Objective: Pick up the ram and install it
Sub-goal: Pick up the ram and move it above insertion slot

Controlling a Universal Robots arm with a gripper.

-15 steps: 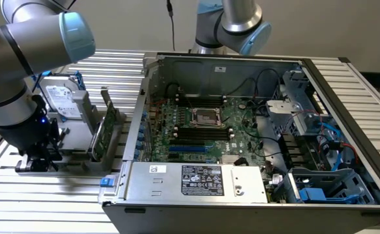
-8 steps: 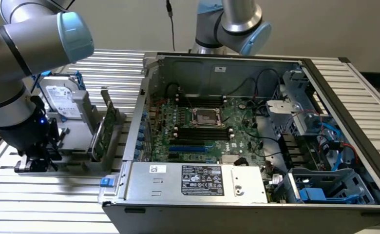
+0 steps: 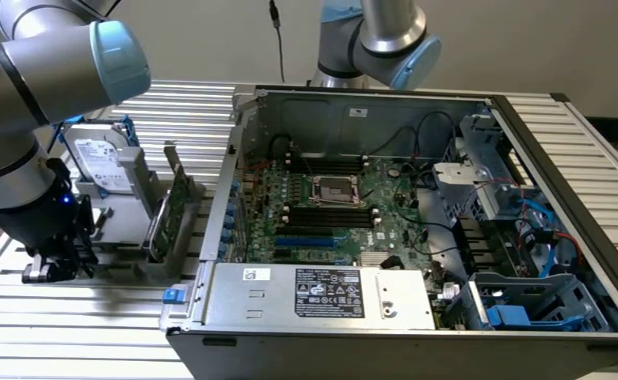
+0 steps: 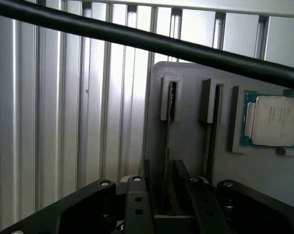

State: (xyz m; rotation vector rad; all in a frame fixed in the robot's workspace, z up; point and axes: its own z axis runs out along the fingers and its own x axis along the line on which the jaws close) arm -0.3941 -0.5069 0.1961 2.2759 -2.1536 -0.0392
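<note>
**Exterior view.** The grey, jointed arm [image 3: 34, 103] reached steeply down, its black hand [image 3: 50, 269] low over the ribbed aluminium table [image 3: 77, 332], beside the open sheet-metal computer case [image 3: 394, 309].

**Wrist view.** The fingers [image 4: 137, 200] stood spread astride the ram [image 4: 172, 105], a thin dark board standing edgewise in a slot of the matte grey holder [image 4: 186, 141].

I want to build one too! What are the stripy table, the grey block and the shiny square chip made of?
The stripy table looks like bare aluminium: pale, ribbed, softly gleaming. The grey block seems matte plastic, though painted metal is possible: dull, even grey. The square chip has a brushed silvery metal lid on a blue-green board.
</note>
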